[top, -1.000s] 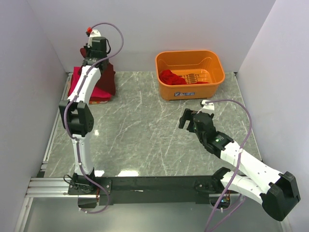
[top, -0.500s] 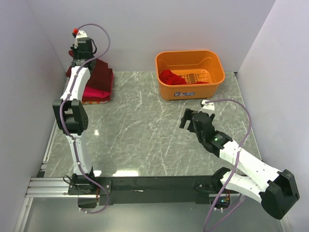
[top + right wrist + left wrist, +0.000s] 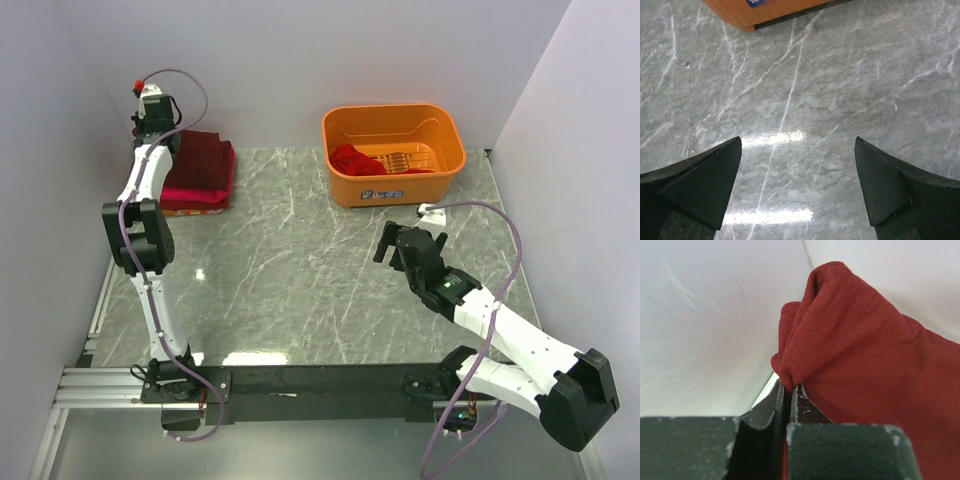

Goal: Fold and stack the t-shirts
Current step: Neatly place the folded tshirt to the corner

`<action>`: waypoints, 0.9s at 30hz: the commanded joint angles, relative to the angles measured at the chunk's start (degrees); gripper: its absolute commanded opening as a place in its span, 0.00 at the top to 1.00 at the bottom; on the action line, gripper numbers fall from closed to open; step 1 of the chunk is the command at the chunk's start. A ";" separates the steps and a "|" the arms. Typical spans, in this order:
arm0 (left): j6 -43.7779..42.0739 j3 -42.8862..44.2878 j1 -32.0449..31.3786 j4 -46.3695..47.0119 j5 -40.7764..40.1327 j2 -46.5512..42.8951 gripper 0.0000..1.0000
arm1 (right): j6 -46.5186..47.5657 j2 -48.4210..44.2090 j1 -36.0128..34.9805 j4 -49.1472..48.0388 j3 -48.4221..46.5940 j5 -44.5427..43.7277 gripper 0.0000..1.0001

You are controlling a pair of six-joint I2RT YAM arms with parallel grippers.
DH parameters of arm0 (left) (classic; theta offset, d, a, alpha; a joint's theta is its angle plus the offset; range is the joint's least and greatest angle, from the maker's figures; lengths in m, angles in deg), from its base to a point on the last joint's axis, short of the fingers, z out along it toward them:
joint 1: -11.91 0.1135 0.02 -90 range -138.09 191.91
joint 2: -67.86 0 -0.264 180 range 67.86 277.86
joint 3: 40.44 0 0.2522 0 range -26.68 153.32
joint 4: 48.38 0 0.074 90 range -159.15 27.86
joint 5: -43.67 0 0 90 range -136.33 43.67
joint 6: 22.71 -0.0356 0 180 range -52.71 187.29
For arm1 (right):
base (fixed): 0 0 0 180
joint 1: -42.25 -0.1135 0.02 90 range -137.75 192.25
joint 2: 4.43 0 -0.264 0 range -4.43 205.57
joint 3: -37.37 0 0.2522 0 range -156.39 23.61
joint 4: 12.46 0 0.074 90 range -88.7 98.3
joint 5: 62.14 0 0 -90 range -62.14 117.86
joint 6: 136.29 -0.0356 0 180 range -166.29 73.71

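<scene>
Left arm (image 3: pixel 140 185) reaching far corner, left fingers (image 3: pixel 807 412) pinching maroon t-shirt (image 3: pixel 865 370), right fingers (image 3: pixel 700 182) spread wide, empty

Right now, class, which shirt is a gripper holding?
The dark maroon shirt at far left: the left gripper is shut on its edge. The pink-red shirt lies under it; the red shirt sits in the basket.

You have open table (image 3: pixel 300 262) across the middle; the basket (image 3: pixel 350 190) blocks the far right, and the t-shirts (image 3: pixel 205 160) fill the far-left corner.
</scene>
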 commanded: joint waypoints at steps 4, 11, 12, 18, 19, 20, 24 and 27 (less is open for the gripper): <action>4.66 -4.04 3.40 4.46 3.43 1.27 0.98 | -1.29 0.18 0.44 1.07 -3.77 -2.32 0.00; 8.27 -5.09 5.95 2.97 7.74 5.58 0.99 | -2.35 -0.35 0.44 2.21 -4.29 -2.14 0.01; 8.36 -5.88 6.21 3.14 8.35 6.19 0.99 | -2.52 -0.35 0.53 2.39 -4.38 -2.14 0.01; 9.50 -5.80 7.97 1.83 12.30 6.91 0.94 | -3.40 0.00 0.44 3.18 -4.82 -2.32 0.01; 9.68 -6.06 8.06 1.92 12.92 6.47 0.88 | -3.32 -0.09 0.44 3.09 -4.82 -2.32 0.01; 10.03 -6.15 8.06 2.00 13.45 6.03 0.81 | -3.32 -0.09 0.44 3.00 -4.82 -2.23 0.01; 10.91 -5.81 8.24 1.48 15.39 3.40 0.58 | -3.23 -0.35 0.44 2.92 -4.65 -2.23 0.01; 11.78 -4.75 8.24 0.60 16.00 1.03 0.42 | -3.05 -0.61 0.53 2.83 -4.30 -2.23 0.01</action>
